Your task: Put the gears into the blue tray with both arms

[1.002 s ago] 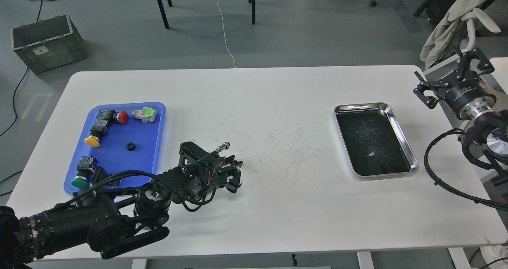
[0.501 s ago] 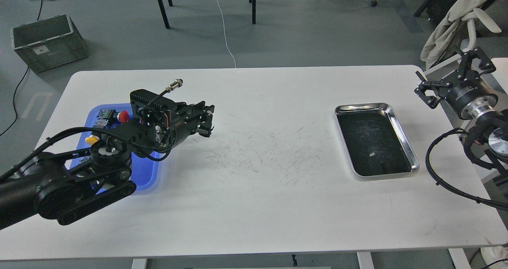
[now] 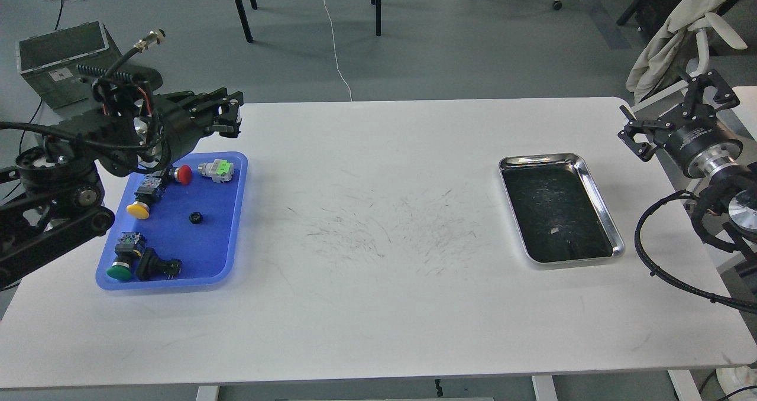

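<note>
The blue tray (image 3: 207, 253) lies at the table's left. One small black gear (image 3: 194, 217) rests on its floor near the middle. I see only this gear. My left gripper (image 3: 232, 116) hangs raised over the tray's far edge, pointing right. Its dark fingers overlap, so I cannot make out whether they hold anything. My right gripper (image 3: 671, 111) stands beyond the table's right edge, with its fingers spread wide and nothing between them.
The blue tray also holds red (image 3: 182, 175), yellow (image 3: 138, 209) and green (image 3: 120, 269) push-button switches, a silver-green part (image 3: 216, 170) and a black switch body (image 3: 156, 265). A steel tray (image 3: 541, 159) with a black liner lies at the right. A grey crate (image 3: 65, 64) stands on the floor.
My left arm swung from the table's middle to the left and upward, passing over the blue tray to its far edge. The right arm barely moved. The gear in the tray stayed put.
</note>
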### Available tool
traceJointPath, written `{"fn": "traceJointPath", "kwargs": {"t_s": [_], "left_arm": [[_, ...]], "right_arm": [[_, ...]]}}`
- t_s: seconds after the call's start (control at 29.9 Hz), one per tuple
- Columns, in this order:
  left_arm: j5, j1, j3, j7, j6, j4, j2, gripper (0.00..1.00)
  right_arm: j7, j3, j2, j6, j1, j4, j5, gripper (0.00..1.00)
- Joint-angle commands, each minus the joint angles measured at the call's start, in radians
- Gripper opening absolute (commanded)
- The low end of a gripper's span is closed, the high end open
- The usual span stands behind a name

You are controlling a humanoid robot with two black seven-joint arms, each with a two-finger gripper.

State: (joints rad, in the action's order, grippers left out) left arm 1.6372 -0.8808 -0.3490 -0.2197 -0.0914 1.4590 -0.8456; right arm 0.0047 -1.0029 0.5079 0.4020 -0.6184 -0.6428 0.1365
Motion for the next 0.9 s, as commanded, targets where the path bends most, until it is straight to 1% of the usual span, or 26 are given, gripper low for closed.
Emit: {"fn": "traceJointPath", "kwargs": {"t_s": [0.0,0.13,0.23,0.37,0.5,0.7,0.87], "left_arm": [[-0.007,0.002,0.004,0.028,0.001,-0.081,-0.004,0.07],[-0.005,0.0,0.008,0.054,0.001,-0.178,0.0,0.07],[-0.007,0.003,0.013,0.062,0.001,-0.223,0.002,0.07],[-0.01,0.022,0.021,0.085,0.006,-0.279,0.006,0.07],[-0.02,0.086,0.021,0.114,0.025,-0.367,0.055,0.07],[-0.013,0.164,0.024,0.112,0.042,-0.373,0.071,0.07],[-0.013,0.194,0.025,0.114,0.042,-0.391,0.097,0.07]], "right_arm": [[0.0,0.0,-0.002,0.0,-0.001,-0.001,0.0,0.98],[0.0,0.006,-0.002,0.001,-0.006,-0.001,0.0,0.98],[0.0,0.001,0.0,0.001,-0.012,0.0,0.0,0.98],[0.0,0.006,-0.002,0.003,-0.015,0.002,0.0,0.98],[0.0,0.01,-0.006,0.003,-0.014,0.002,-0.001,0.98],[0.0,0.01,-0.012,0.001,-0.007,0.003,-0.001,0.98],[0.0,0.01,-0.014,0.003,-0.007,0.003,-0.001,0.98]]}}
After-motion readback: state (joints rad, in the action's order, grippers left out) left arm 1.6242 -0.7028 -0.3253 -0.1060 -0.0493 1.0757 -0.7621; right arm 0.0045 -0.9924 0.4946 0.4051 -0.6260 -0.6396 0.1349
